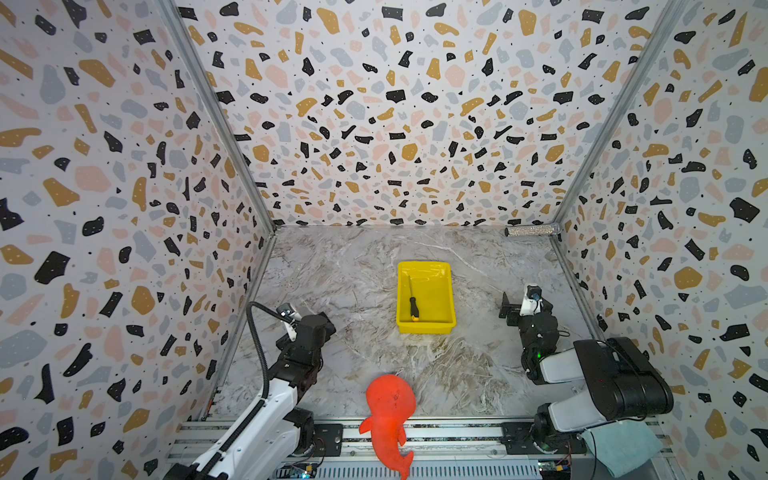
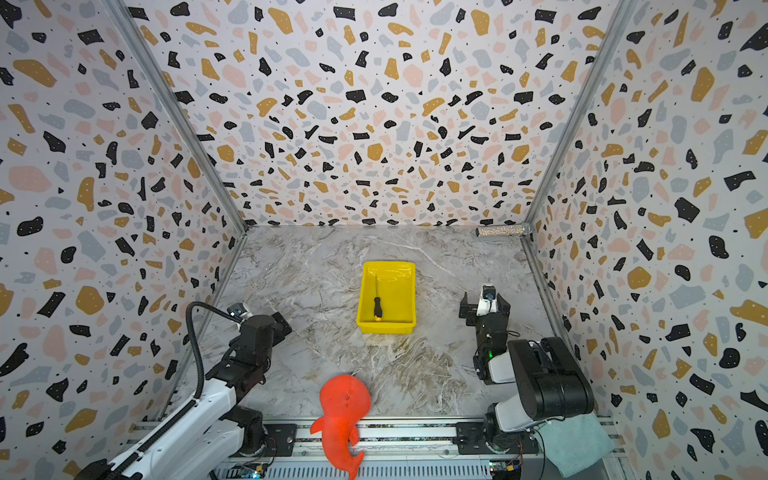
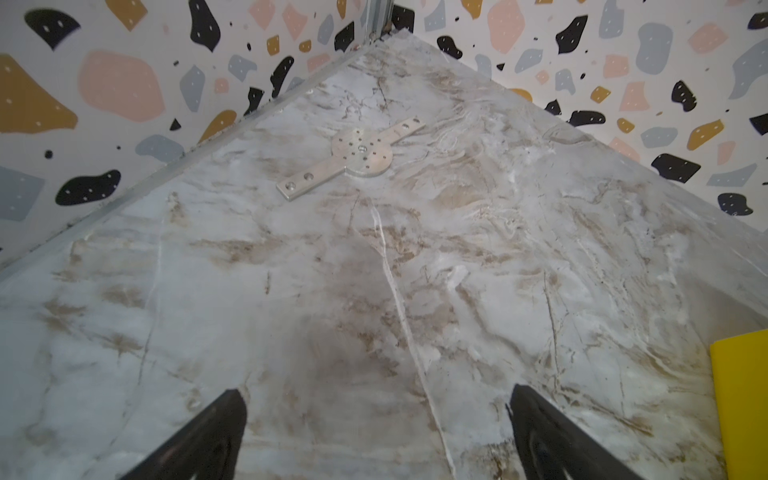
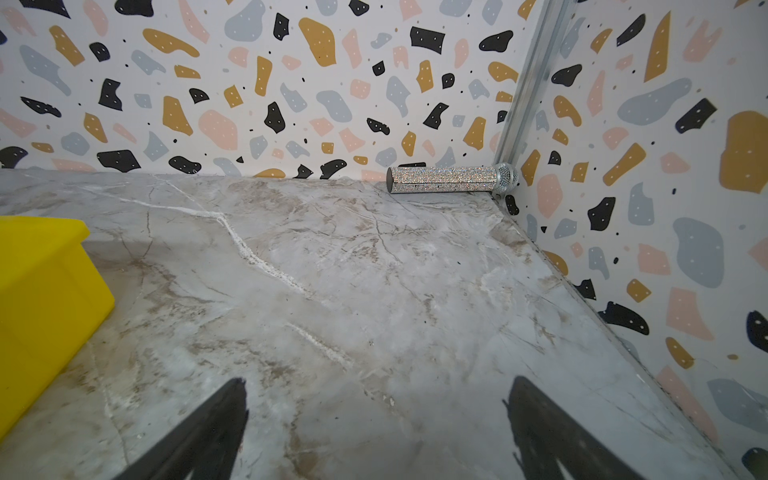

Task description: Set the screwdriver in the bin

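The screwdriver [image 1: 413, 306] [image 2: 377, 308], black-handled with a yellow butt and thin shaft, lies inside the yellow bin [image 1: 424, 264] [image 2: 388, 264] along its left wall, in both top views. No gripper touches it. My left gripper [image 3: 374, 399] [image 1: 322, 323] hovers over bare marble left of the bin [image 3: 739, 407], open and empty. Right of the bin [image 4: 41, 282], my right gripper [image 4: 376, 386] [image 1: 509, 309] is also open with nothing between its fingers. Neither wrist view shows the screwdriver.
An orange plush whale [image 1: 388, 411] lies at the table's front edge. A glittery silver microphone [image 1: 532, 230] [image 4: 449, 179] rests in the back right corner. A flat metal plate [image 3: 357, 156] lies near the left wall. A teal cloth [image 1: 619, 449] sits by the right arm's base.
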`<action>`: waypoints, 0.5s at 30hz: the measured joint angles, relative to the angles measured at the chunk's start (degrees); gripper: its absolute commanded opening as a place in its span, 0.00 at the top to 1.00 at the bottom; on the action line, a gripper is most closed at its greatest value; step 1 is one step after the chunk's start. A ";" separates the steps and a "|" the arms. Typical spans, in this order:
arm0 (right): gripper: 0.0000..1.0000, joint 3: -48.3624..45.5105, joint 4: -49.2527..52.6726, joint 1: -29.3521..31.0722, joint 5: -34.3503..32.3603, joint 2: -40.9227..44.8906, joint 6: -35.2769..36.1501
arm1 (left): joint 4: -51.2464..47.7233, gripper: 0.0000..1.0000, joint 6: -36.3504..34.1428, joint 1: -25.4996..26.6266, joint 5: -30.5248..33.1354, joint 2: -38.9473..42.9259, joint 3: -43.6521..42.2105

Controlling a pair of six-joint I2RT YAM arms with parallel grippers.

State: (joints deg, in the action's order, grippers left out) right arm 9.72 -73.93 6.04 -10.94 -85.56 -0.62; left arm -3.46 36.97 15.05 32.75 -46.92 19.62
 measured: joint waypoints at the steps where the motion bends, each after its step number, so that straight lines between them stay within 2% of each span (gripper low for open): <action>1: 0.01 0.00 0.00 0.00 0.00 0.00 0.00 | 2.01 0.00 -1.73 0.00 1.20 -0.70 0.59; 7: 0.01 0.00 0.00 0.00 0.00 0.00 0.00 | 17.49 0.00 -13.97 0.00 6.97 -7.17 0.39; 15: 0.01 0.00 0.02 0.00 0.02 0.00 0.00 | 31.45 0.00 -25.07 0.00 8.15 -16.85 -1.84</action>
State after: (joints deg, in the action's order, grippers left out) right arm 9.72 -73.91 6.04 -10.92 -85.56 -0.62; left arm 27.99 11.90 15.05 40.91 -63.77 17.78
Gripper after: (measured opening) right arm 0.990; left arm 0.997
